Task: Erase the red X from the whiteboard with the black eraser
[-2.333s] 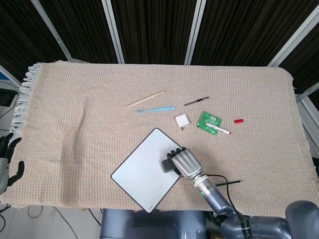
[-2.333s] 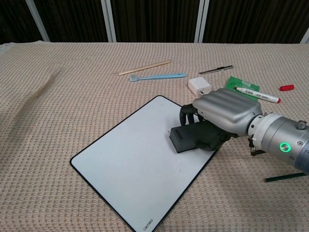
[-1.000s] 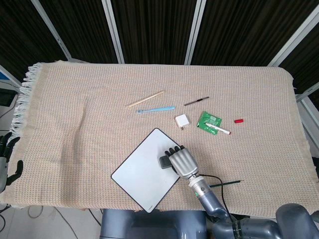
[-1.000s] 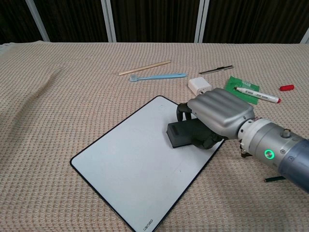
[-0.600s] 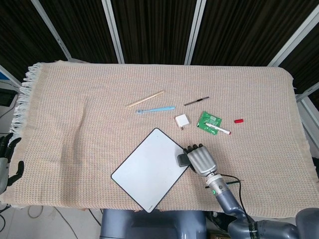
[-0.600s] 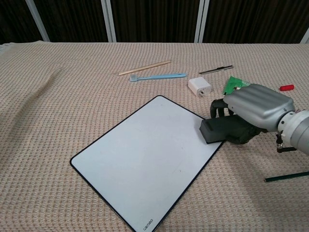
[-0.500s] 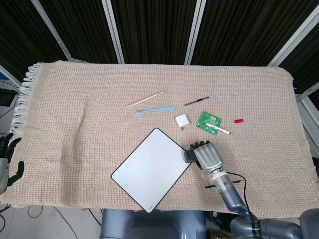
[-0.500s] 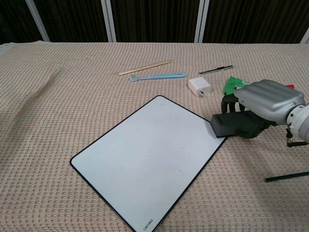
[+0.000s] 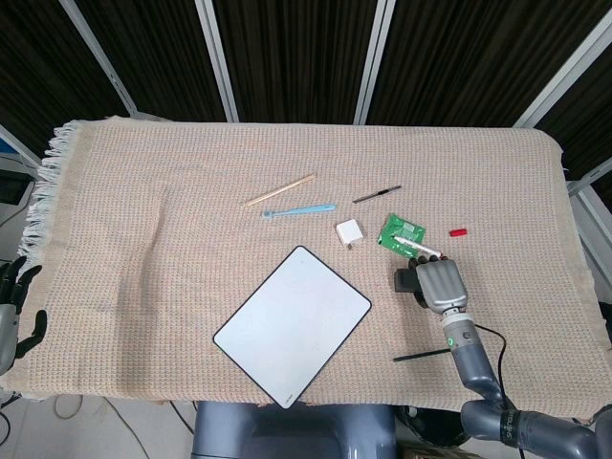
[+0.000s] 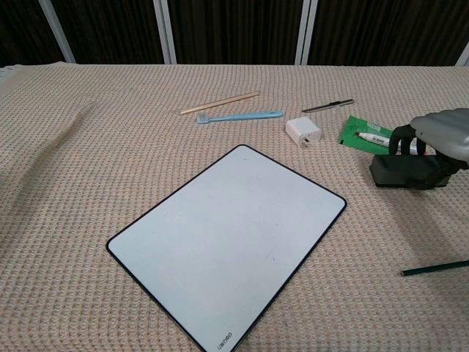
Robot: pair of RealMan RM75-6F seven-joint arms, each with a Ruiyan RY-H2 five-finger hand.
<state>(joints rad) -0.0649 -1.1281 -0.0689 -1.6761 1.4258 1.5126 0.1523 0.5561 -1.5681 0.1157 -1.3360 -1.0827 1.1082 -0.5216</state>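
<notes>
The whiteboard [image 9: 292, 323] [image 10: 227, 246] lies tilted on the woven cloth near the front edge, its surface plain white with no red mark showing. My right hand [image 9: 440, 284] [image 10: 442, 136] is off the board to its right, gripping the black eraser [image 9: 405, 281] [image 10: 402, 170] just above the cloth, near the green packet. My left hand [image 9: 13, 301] hangs at the far left edge beside the table, fingers spread and holding nothing.
Behind the board lie a wooden stick [image 9: 279, 189], a blue toothbrush [image 9: 298, 210], a white charger block [image 9: 349, 233], a dark pen [image 9: 377, 194], a green packet [image 9: 402, 232] with a white marker [image 10: 377, 138] on it, and a red cap [image 9: 458, 231]. A green pencil [image 9: 421, 355] lies front right.
My right hand has carried the eraser off the whiteboard and rightward across the cloth toward the green packet. The board has stayed in place, white throughout.
</notes>
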